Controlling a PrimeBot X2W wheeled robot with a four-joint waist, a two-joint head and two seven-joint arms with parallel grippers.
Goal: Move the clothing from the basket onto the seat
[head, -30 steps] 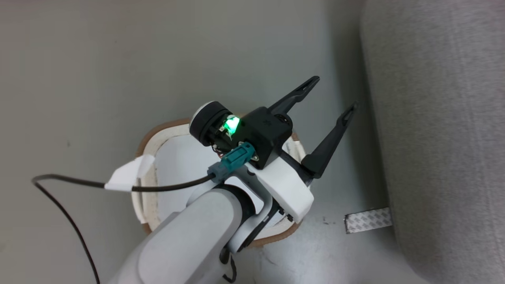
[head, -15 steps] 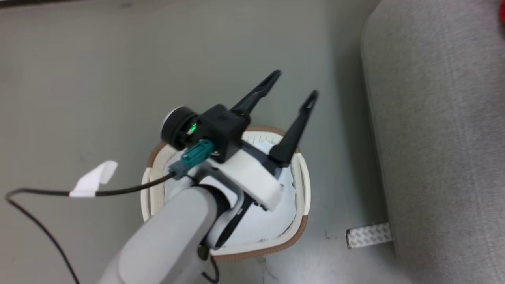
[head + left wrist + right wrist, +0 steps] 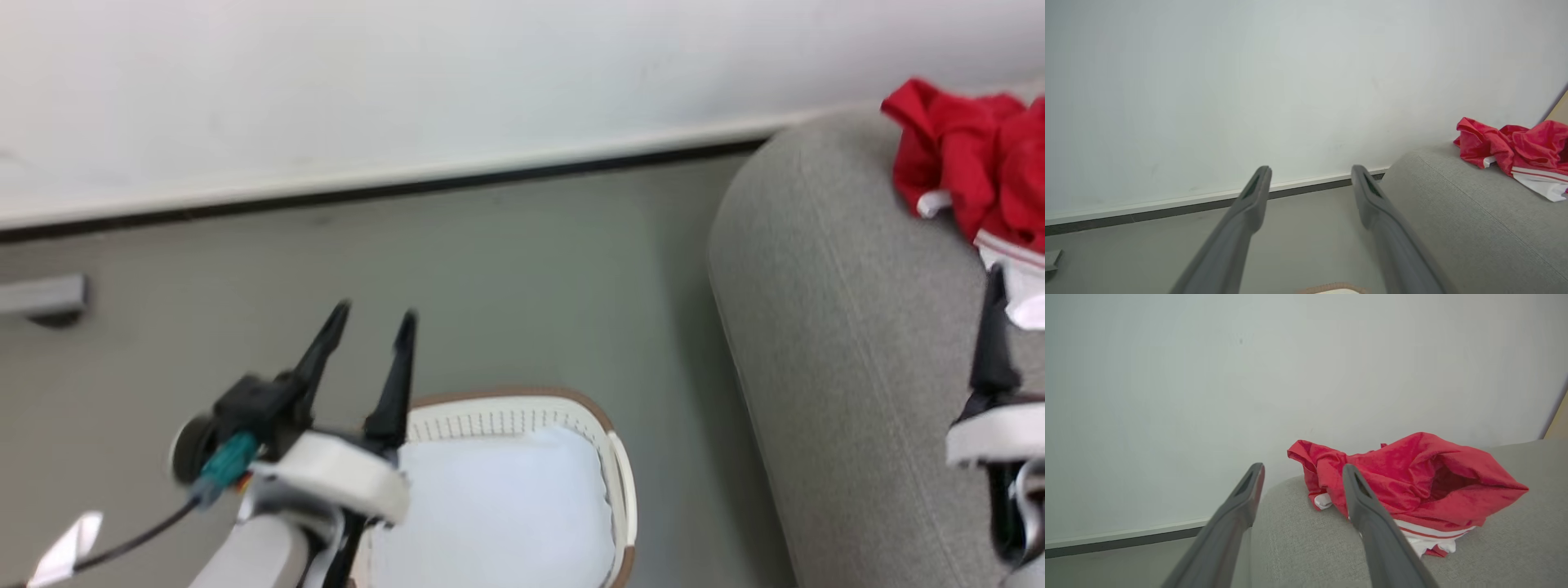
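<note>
The left gripper (image 3: pixel 373 317), over the basket (image 3: pixel 522 398) a second ago, now sits by its left rim, fingers parted and empty, like the right gripper (image 3: pixel 1303 468). The clothing (image 3: pixel 963 155) lies heaped on the seat (image 3: pixel 833 327) and the basket shows no red, so the task looks finished.

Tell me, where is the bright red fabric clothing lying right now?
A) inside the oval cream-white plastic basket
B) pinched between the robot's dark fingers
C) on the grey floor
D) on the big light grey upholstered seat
D: the bright red fabric clothing lies crumpled on top of the light grey upholstered seat, close to the white wall.
</note>
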